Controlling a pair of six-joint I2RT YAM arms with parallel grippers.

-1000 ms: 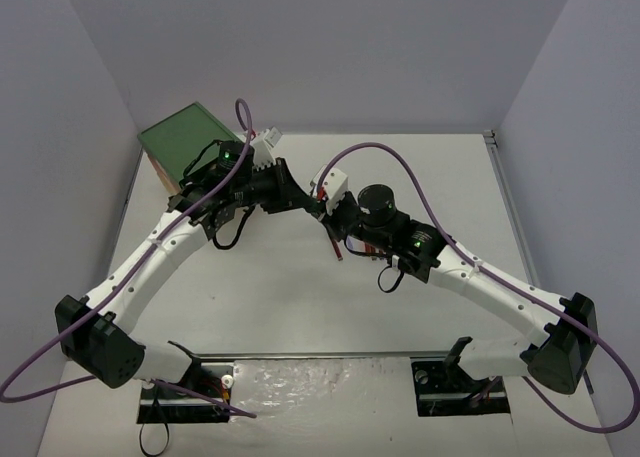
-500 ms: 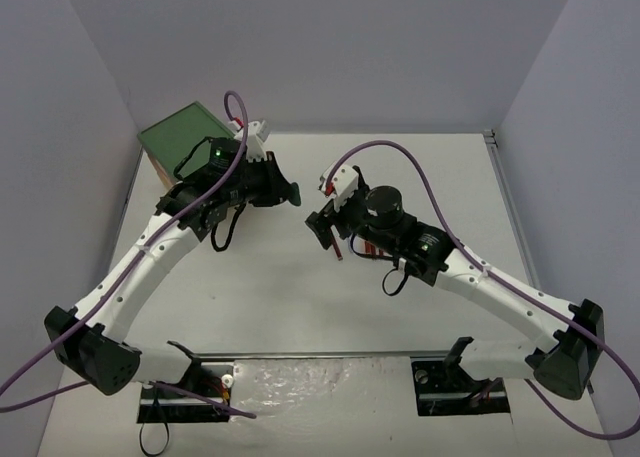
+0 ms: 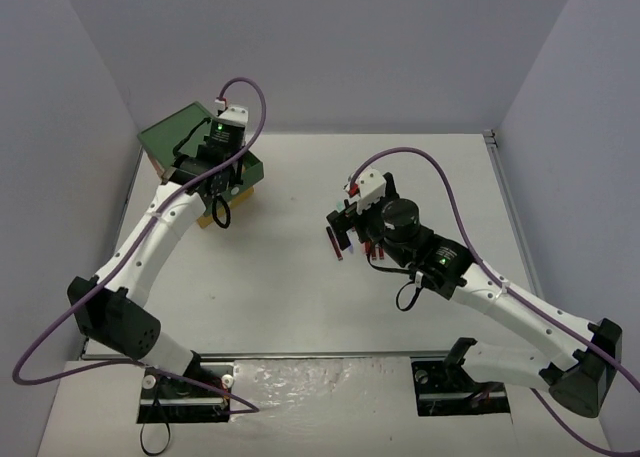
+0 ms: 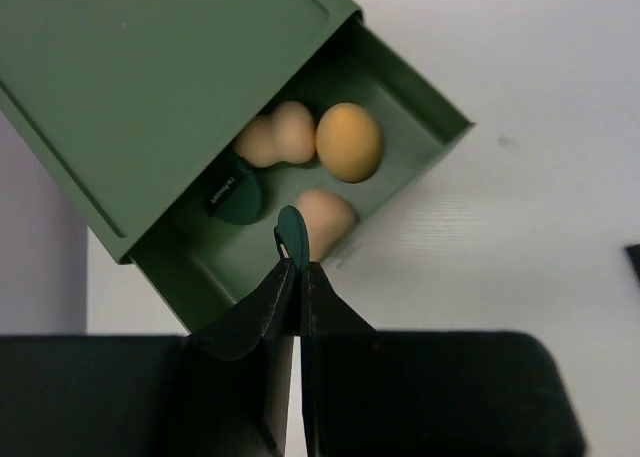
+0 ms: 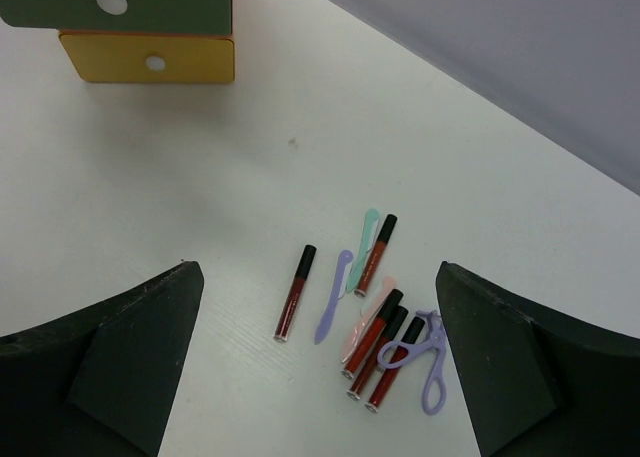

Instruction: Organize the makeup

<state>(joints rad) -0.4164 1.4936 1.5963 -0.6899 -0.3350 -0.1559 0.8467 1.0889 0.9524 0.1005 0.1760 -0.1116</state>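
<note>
My left gripper [image 4: 298, 269] is shut on a thin dark green round piece [image 4: 292, 229], held edge-on over the open green drawer [image 4: 420, 97]. In the drawer lie three tan sponges [image 4: 349, 140] and another dark green round piece [image 4: 235, 195]. In the top view the left gripper [image 3: 224, 177] hangs at the box [image 3: 175, 137]. My right gripper [image 5: 317, 269] is open and empty above the table, at mid-table in the top view [image 3: 340, 232]. Below it lie several dark-red sticks [image 5: 295, 292], a purple tool [image 5: 333, 297], a teal tool [image 5: 365, 232], a pink tool [image 5: 368, 317] and a purple scissor-shaped tool [image 5: 425, 352].
The green-topped box [image 4: 150, 77] stands at the table's back left against the wall. Its yellow drawer front [image 5: 150, 59] shows below the green one [image 5: 120, 2]. Purple cables loop over both arms. White walls close the table on three sides.
The two grippers were together at mid-table. The right one opened and drew back to the right. The left arm swung back left to the open drawer with the green piece.
</note>
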